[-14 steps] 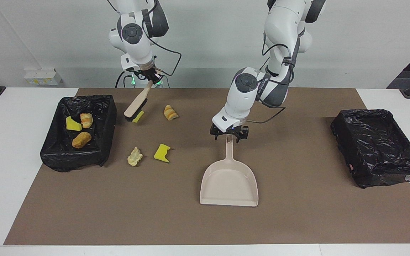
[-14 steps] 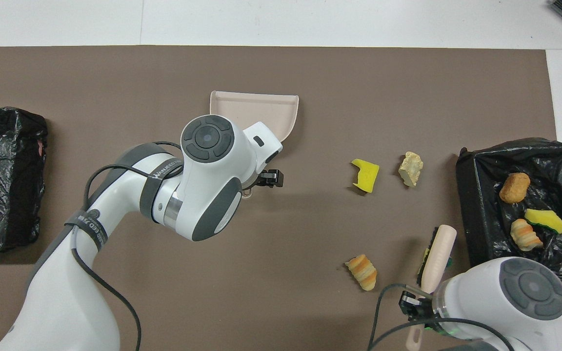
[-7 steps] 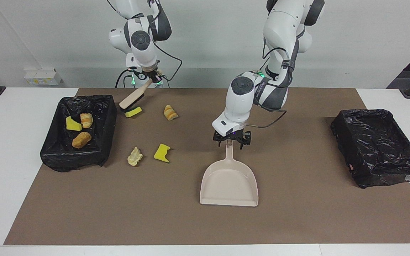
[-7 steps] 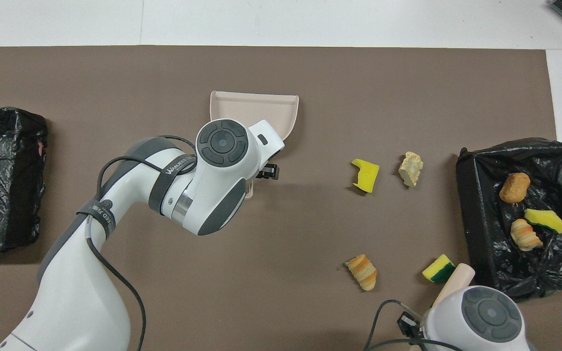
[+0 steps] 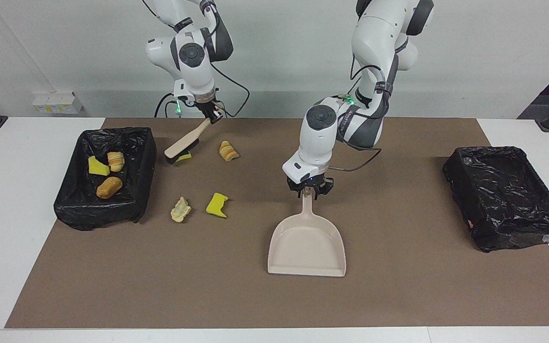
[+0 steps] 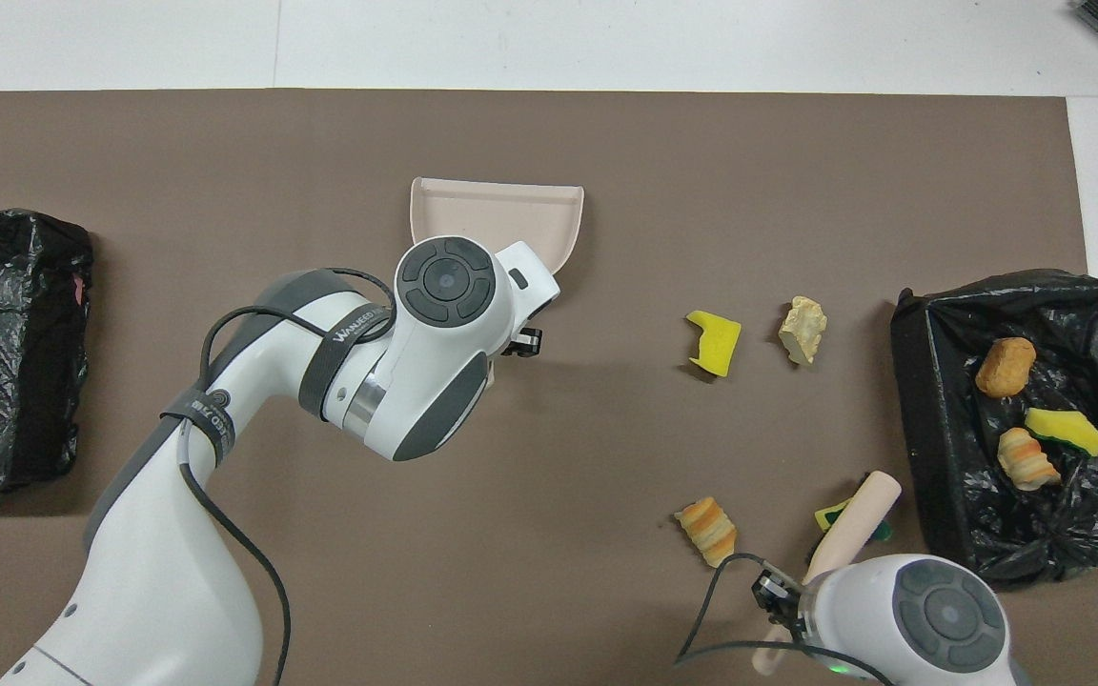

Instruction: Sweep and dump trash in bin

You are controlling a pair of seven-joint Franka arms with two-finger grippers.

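The beige dustpan (image 5: 307, 245) lies flat mid-mat, and my left gripper (image 5: 309, 187) is closing on its handle tip. My right gripper (image 5: 211, 114) is shut on the beige brush (image 5: 182, 143), whose bristles rest on a green-topped sponge (image 5: 184, 156). Loose trash on the mat: a striped bread lump (image 5: 228, 151), a pale lump (image 5: 180, 209) and a yellow sponge (image 5: 217, 205). The bin (image 5: 145, 157) at the right arm's end holds three scraps. In the overhead view the left arm covers the dustpan (image 6: 497, 214) handle, and the brush (image 6: 856, 514) is beside the bin (image 6: 921, 400).
A second black-lined bin (image 5: 508, 195) stands at the left arm's end of the table. The brown mat (image 5: 398, 295) covers most of the white table.
My left gripper's fingers have closed in on the dustpan handle. The right gripper has swung the brush, and its head is back down on the green-topped sponge.
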